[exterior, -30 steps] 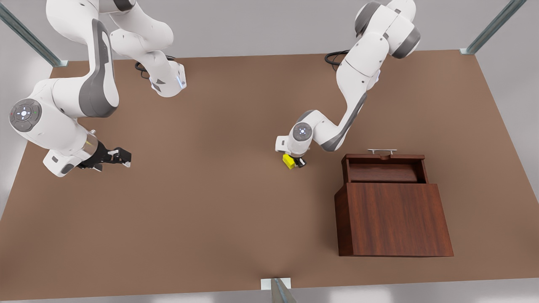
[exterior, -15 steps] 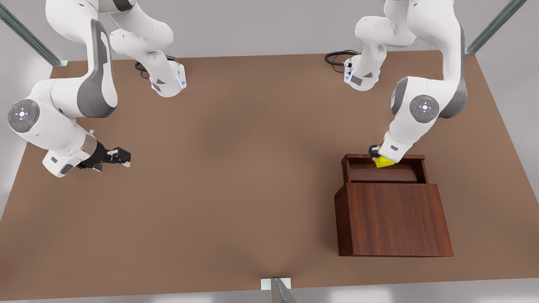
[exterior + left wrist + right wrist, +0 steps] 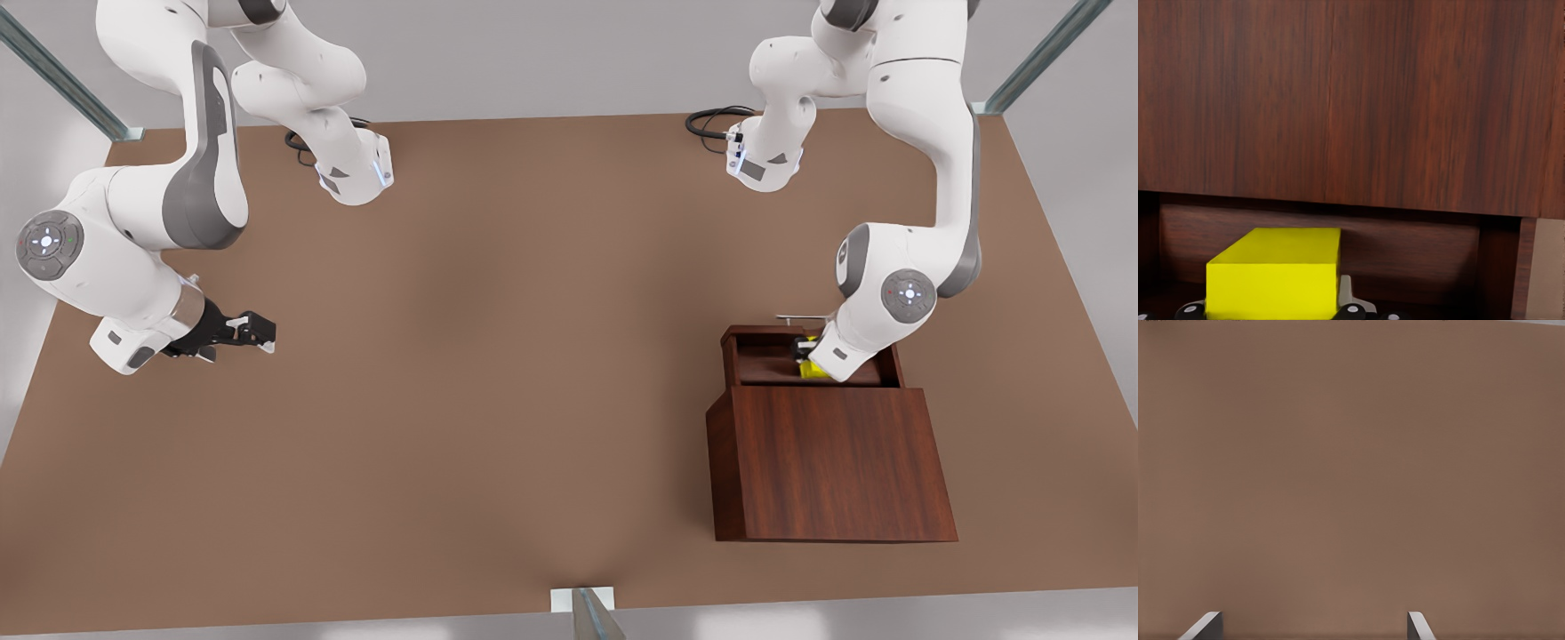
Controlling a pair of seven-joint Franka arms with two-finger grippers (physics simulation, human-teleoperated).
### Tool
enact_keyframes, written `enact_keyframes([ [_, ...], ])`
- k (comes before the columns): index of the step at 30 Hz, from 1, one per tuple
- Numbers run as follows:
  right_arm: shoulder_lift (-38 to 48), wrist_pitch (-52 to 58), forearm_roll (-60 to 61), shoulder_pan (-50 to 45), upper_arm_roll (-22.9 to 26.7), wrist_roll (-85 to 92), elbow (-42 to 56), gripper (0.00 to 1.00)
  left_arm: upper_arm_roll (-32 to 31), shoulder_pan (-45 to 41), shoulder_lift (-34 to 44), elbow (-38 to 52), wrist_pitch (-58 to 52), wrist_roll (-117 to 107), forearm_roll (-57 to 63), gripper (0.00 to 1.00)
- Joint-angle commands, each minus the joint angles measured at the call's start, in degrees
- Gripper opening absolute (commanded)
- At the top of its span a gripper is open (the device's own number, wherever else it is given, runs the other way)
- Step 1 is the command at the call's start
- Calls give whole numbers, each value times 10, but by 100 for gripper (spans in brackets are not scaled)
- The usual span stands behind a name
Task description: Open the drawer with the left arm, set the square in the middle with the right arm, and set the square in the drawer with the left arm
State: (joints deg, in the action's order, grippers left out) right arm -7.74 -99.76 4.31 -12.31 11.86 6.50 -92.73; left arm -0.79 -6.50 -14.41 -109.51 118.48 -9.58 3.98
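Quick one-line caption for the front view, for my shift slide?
Left gripper lowers the yellow square into the open drawer; right gripper waits open over the table.

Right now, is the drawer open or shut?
Open. The drawer is pulled out from the cabinet, its inside exposed, and the left end effector holds the yellow cube down inside it.

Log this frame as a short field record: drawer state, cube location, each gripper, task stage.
drawer: pulled open from the cabinet
square: inside the drawer, between the left gripper's fingers
left gripper: lowered into the drawer, shut on the square
right gripper: open, waiting above bare table at the front view's left
stage: square in drawer, not yet released
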Motion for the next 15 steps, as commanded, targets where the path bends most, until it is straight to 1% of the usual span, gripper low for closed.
enact_keyframes([
  [1, 0, -1, 0, 0, 0, 0, 0, 100, 0, 0, 0, 0, 0, 0, -6, 100],
  [4, 0, 1, 0, 0, 0, 0, 0, 100, 0, 0, -3, 0, 0, -3, -6, 100],
  [5, 0, 1, 0, 0, 0, 0, 0, 100, -1, 0, 10, 9, -13, -9, -6, 100],
  [6, 1, 1, 0, 0, 0, 0, 0, 100, -5, -5, 38, 70, -121, -1, -6, 100],
  [7, 1, 1, 0, 0, 0, 0, 0, 100, -14, -11, 34, 170, -254, 10, -7, 100],
  [8, 1, 1, 0, 0, 0, 0, 0, 100, -43, -23, 37, 256, -353, 66, -7, 100],
  [9, 1, 1, 0, 0, 0, 0, 0, 100, -45, -38, 54, 272, -373, 139, -6, 100],
  [10, 1, 1, 0, 0, 0, 0, 0, 100, -45, -38, 62, 273, -377, 145, -6, 100],
  [15, 0, 0, 0, 0, 0, 0, 0, 100, -39, -40, 53, 274, -383, 139, 6, 100],
])
